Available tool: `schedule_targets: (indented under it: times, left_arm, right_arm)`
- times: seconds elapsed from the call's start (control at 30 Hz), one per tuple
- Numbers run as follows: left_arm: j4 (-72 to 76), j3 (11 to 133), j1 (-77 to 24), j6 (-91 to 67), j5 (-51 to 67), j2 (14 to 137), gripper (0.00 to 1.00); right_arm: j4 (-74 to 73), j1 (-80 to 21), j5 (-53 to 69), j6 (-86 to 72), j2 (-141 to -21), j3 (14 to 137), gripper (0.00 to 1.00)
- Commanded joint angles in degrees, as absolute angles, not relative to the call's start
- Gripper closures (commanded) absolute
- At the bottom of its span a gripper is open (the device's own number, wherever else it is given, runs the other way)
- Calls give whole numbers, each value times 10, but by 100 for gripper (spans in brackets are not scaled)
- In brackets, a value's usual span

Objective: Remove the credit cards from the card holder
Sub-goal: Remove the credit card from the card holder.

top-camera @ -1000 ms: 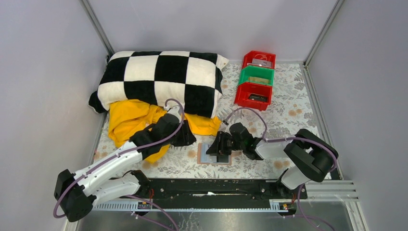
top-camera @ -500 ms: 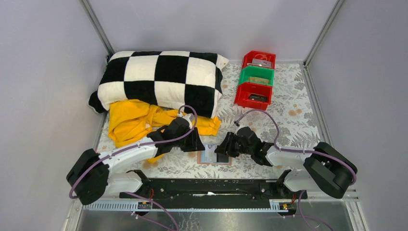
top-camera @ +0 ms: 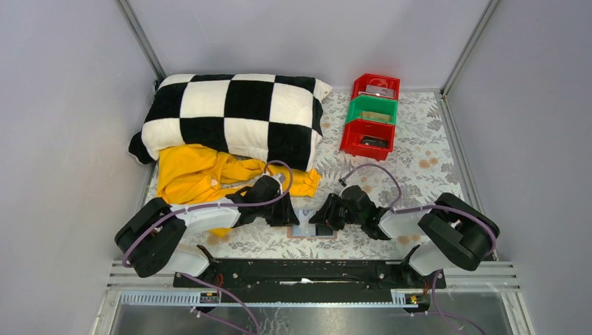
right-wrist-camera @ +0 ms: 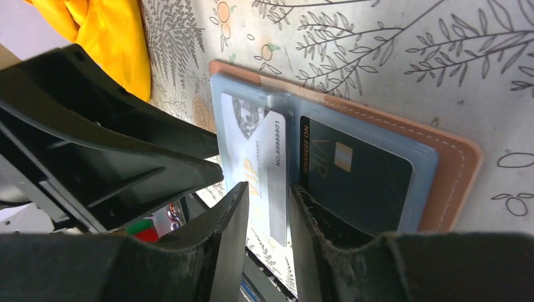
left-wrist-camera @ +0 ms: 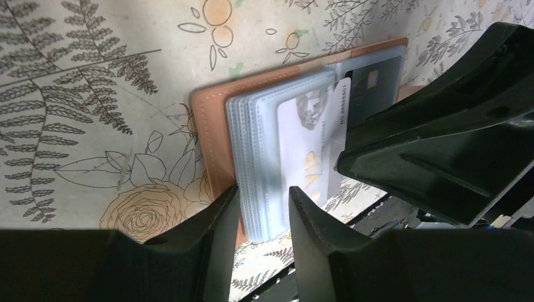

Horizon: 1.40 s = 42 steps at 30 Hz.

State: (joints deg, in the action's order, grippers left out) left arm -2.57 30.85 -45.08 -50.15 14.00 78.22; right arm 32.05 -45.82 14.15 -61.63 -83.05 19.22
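Three bins stand in a row on the far right of the table [top-camera: 419, 167]. The far red bin [top-camera: 377, 76] holds a pale greyish item, the green bin [top-camera: 368, 119] in front of it holds a flat tan one, and the near red bin [top-camera: 363, 151] holds a flat dark one. All three items are too small to identify.

The card holder [left-wrist-camera: 211, 126] lies open and flat on the flowered table at the near middle, between the two arms, with its tan leather underneath and its clear grey-blue sleeves facing up. Both cards sit in sleeves, the pale one sticking partly out. A pale card [right-wrist-camera: 261, 157] printed "VIP" is in the left half, and a dark card [right-wrist-camera: 359, 173] with a small gold chip is in the right half.

The left gripper [left-wrist-camera: 264, 195] is low over the left edge of the sleeve stack. Its jaws are released with a narrow gap, and the flat sleeves show through it. The right gripper [right-wrist-camera: 269, 189] faces it from the right, low over the pale card beside the fold. Its jaws are also released and narrowly parted, with the card's face showing between them.

A black-and-white checked pillow [top-camera: 234, 115] lies at the far left. A yellow cloth [top-camera: 192, 178] is bunched against its near side.
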Motion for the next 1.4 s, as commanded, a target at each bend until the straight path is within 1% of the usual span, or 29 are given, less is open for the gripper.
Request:
schedule_targets:
  times: [0.0,0.1,0.27,0.4,0.57,0.87,1.0,1.2,1.37]
  left_arm:
    - [21,292,-453,-511,155,800,61]
    - [25,289,-453,-512,157,806,61]
    - [21,288,-453,-509,156,808,61]
    - [10,288,-453,-507,151,808,61]
    - [-18,293,-450,-499,136,795,61]
    - [-27,292,-446,-490,135,796,61]
    - [-19,289,-446,-492,139,796,61]
    - [-41,310,-446,-481,140,781,61]
    - [-144,378,-446,-428,104,726,59]
  right_arm:
    - [405,-448,164,-659,-859,167,64]
    - [434,-446,166,-673,-862,156,69]
    - [461,-443,168,-691,-854,141,84]
    - [456,-442,159,-690,-833,130,100]
    - [402,-431,138,-675,-776,109,100]
    - [172,-408,81,-594,-604,125,100]
    - [93,-397,74,-560,-557,143,100]
    - [19,-395,66,-523,-506,194,100]
    - [-74,-391,5,-488,-480,285,100]
